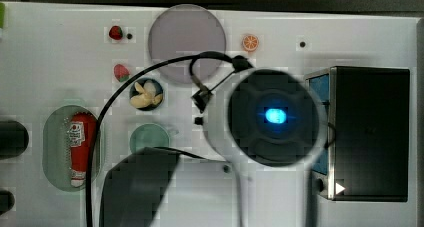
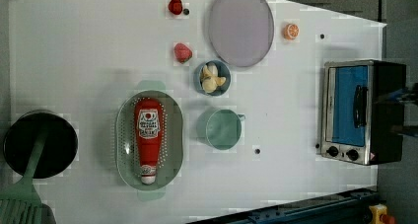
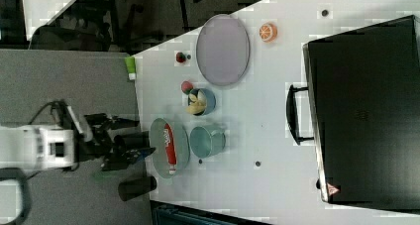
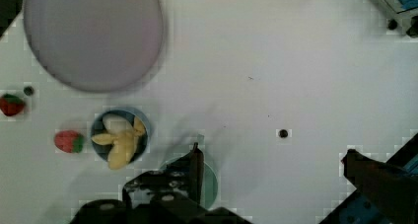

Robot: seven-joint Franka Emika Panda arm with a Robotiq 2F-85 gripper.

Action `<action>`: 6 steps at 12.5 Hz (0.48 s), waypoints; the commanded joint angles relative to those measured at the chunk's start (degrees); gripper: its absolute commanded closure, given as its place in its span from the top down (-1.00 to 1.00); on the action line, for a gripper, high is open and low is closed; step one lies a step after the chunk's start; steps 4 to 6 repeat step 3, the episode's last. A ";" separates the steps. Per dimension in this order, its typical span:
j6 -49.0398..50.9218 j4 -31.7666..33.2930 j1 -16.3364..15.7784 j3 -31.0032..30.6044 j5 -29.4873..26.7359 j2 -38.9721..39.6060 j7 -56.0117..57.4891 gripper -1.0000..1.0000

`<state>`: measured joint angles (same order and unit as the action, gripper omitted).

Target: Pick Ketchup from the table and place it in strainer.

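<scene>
The ketchup bottle (image 2: 148, 137) lies lengthwise inside the strainer (image 2: 124, 150), cap end toward the left view's bottom, just left of the green cup (image 2: 223, 129). The gripper (image 4: 271, 172) is wide open, holds nothing, and is well clear of the strainer.

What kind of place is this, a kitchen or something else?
Probably a robot lab's pretend kitchen: a white table holds a small toaster oven, toy-like strawberries, and a ketchup bottle lying in a strainer, with cameras looking on.
</scene>
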<state>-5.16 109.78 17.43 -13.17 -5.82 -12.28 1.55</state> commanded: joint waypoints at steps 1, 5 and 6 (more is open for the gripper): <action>4.03 -3.66 -1.96 -1.28 -0.17 -0.07 -2.90 1.00; 3.85 -3.51 -1.94 -1.28 -0.11 0.15 -2.90 1.00; 3.85 -3.51 -1.94 -1.28 -0.11 0.15 -2.90 1.00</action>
